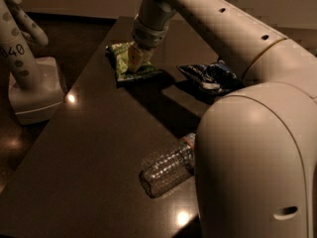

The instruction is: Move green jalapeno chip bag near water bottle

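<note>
In the camera view, the gripper (138,59) is sitting down on the green chip bag (120,62) at the far end of the dark table (89,148); I cannot tell whether it is gripping. The water bottle (167,166) is lying on its side, well apart from the bag and nearer the camera.

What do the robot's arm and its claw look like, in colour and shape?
The arm is cream-white, thick and rounded, with a row of small dark holes along it and a large bulbous joint nearest the camera. A grey ringed wrist leads to the pale yellow claw, at the green jalapeno chip bag.
</note>
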Robot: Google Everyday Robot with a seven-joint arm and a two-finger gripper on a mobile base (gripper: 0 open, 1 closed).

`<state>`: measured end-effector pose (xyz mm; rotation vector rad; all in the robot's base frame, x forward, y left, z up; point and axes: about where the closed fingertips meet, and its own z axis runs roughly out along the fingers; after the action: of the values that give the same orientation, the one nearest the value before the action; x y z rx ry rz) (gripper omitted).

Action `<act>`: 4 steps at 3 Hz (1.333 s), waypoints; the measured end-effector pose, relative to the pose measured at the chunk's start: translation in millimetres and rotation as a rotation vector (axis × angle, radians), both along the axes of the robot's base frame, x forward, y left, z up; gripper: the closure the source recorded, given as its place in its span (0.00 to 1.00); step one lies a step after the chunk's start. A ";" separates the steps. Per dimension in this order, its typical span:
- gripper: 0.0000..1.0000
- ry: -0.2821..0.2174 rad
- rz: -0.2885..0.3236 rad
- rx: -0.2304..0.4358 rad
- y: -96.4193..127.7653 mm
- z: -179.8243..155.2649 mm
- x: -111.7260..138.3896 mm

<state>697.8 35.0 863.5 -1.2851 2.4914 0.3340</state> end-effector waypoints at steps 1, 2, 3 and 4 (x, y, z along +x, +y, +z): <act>0.83 -0.013 0.023 -0.003 0.1 8.3 -11.0; 1.00 -0.041 0.087 0.000 3.5 27.8 -37.1; 1.00 -0.047 0.161 0.004 6.3 44.5 -72.4; 1.00 -0.047 0.239 -0.002 13.4 56.7 -105.9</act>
<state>591.9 48.3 920.2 -1.5767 2.3033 0.3527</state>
